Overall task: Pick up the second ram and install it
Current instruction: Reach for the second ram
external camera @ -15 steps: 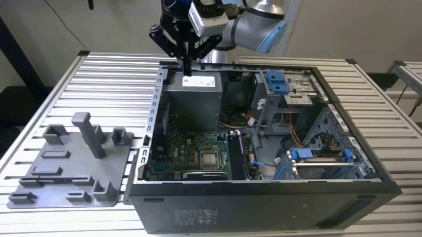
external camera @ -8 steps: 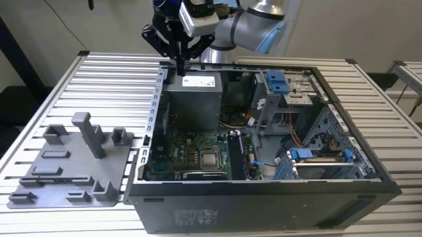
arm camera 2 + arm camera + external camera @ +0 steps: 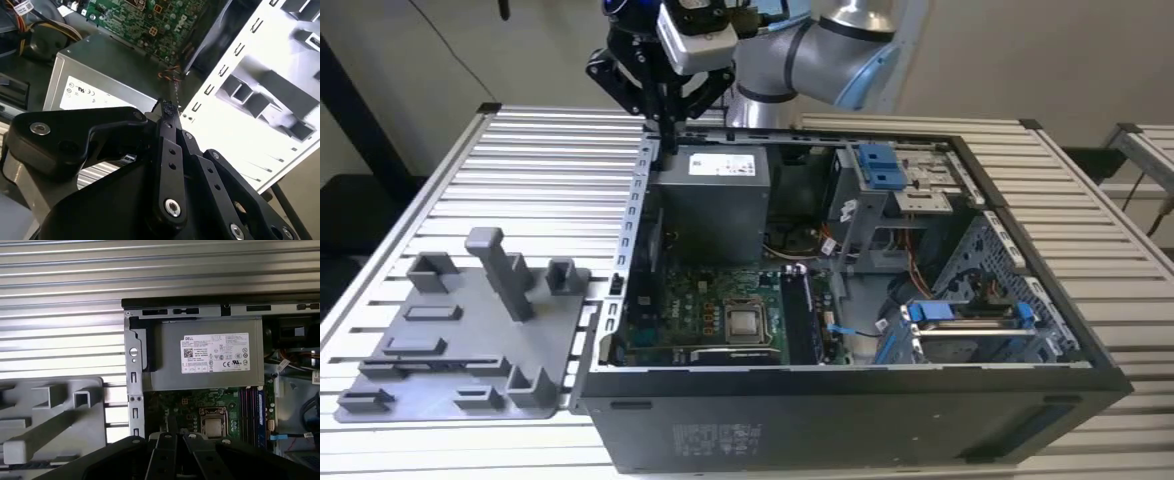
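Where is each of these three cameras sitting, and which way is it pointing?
Exterior view: off the arm, looking down on the open computer case, the gray tray beside it, and the arm with its gripper.
First wrist view: on the arm, looking past the gripper at the power supply and motherboard.
Second wrist view: on the arm, looking along the closed fingers, toward the power supply.
Shared: all three show the power supply and gray tray.
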`<state>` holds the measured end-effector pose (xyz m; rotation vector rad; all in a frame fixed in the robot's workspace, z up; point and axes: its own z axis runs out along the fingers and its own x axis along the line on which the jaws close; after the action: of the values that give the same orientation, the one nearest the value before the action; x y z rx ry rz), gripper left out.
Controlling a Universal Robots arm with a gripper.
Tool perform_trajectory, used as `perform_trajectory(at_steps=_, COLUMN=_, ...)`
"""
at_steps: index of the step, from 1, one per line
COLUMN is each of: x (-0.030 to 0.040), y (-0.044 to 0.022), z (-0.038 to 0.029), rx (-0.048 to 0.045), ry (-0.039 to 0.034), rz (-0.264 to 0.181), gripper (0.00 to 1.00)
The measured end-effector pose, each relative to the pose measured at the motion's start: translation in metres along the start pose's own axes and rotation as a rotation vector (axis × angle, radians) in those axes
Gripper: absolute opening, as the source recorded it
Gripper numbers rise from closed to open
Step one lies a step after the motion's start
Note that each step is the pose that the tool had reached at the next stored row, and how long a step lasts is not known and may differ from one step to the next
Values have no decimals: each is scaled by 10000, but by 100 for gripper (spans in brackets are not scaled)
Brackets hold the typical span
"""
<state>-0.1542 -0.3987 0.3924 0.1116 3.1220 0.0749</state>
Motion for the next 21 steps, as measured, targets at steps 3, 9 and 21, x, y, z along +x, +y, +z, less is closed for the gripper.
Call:
perform_trajectory(at_steps=3, x=52, y=-4, z=0, rx=0, ry=0, rz=-1, gripper=11)
perform_trajectory(at_steps=9, x=124, y=-9, z=1, rx=1, ry=6, rz=0, gripper=11)
perform_trajectory(at_steps=21, x=379, y=-27, z=-3, rx=1, ry=16, rz=0, gripper=11)
